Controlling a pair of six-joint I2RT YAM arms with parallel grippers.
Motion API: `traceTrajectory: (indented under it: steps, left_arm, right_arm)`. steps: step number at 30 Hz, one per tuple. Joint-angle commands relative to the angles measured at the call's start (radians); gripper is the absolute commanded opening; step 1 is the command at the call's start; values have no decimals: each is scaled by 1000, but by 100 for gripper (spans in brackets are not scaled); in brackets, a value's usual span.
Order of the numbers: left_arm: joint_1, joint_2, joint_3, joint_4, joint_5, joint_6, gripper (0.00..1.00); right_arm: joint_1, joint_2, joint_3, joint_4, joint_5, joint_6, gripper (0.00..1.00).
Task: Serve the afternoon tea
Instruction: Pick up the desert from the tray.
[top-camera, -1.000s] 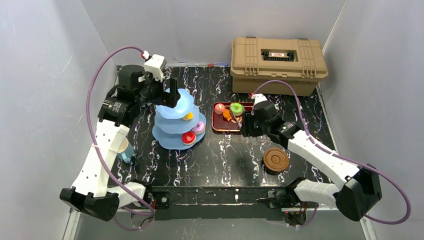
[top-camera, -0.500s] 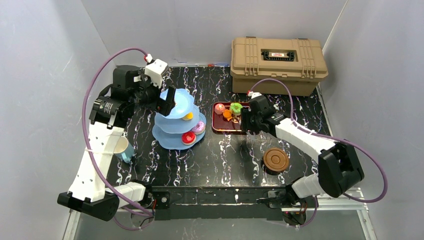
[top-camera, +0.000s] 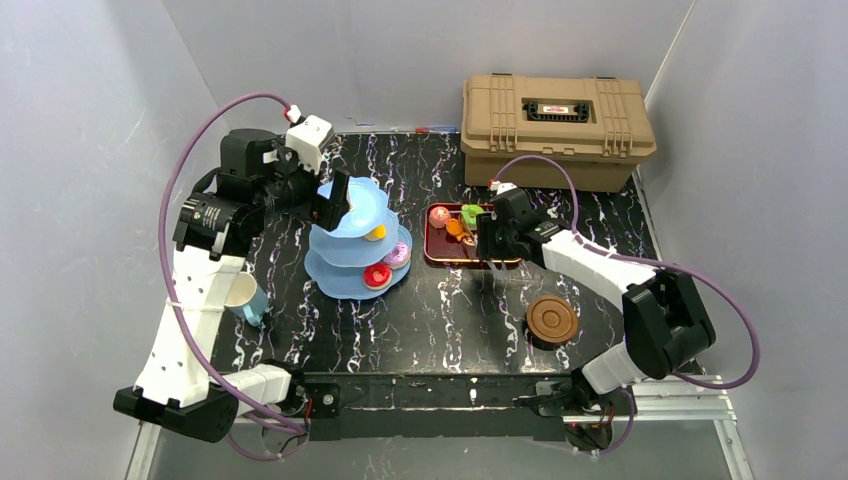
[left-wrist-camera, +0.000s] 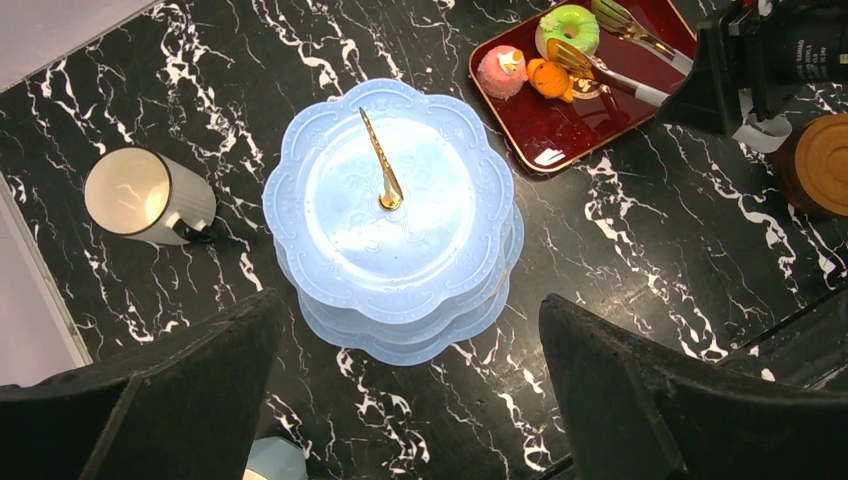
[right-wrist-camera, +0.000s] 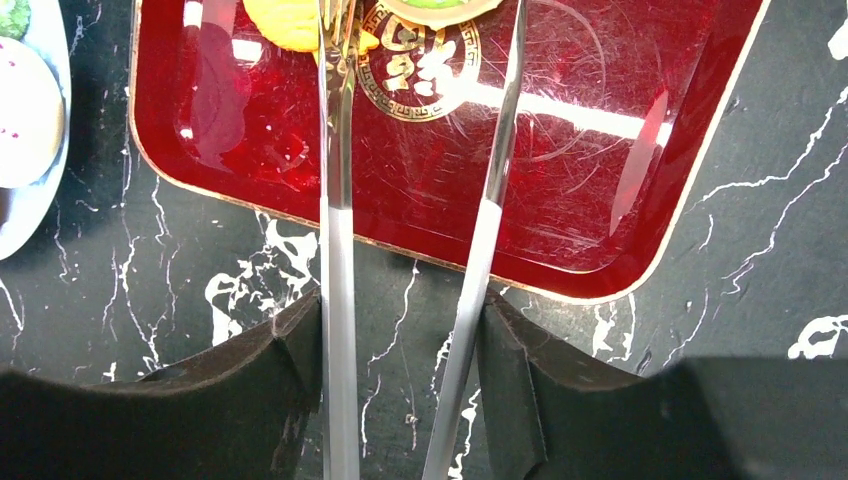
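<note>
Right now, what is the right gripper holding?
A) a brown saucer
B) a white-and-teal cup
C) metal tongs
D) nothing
C: in the right wrist view the right gripper squeezes both arms of the metal tongs, whose tips reach over the dark red tray.

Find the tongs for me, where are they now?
The tongs sit in the right claw, centre-right in the top view, tips over the red tray, right of the blue stand, in front of the tan case.
</note>
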Motion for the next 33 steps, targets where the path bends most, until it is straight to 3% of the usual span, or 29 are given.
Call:
traceTrajectory:
  steps: [1,6,15,18,26,33]
  left_arm:
    - [5,-21,35,-14,19,-10,98]
    - [4,-21,36,-14,20,-11,98]
    - [5,-18,46,-14,24,-7,98]
    - [4,-20,36,-15,22,-3,98]
    - [4,-27,29,-11,14,0,98]
    - [4,-25,37,-10,10,-2,98]
  right_arm:
    - [-17,23,61,42,14,-36,59]
    - [-21,48,77,35,2,-52,55]
    - [-21,13,78,7,-26,-81,19]
    - [-21,-24,73,-4,-27,-87,13]
    - [-21,-145,93,-69,-49,-91,7]
    - [28,-220,87,-107,-166,-38,4]
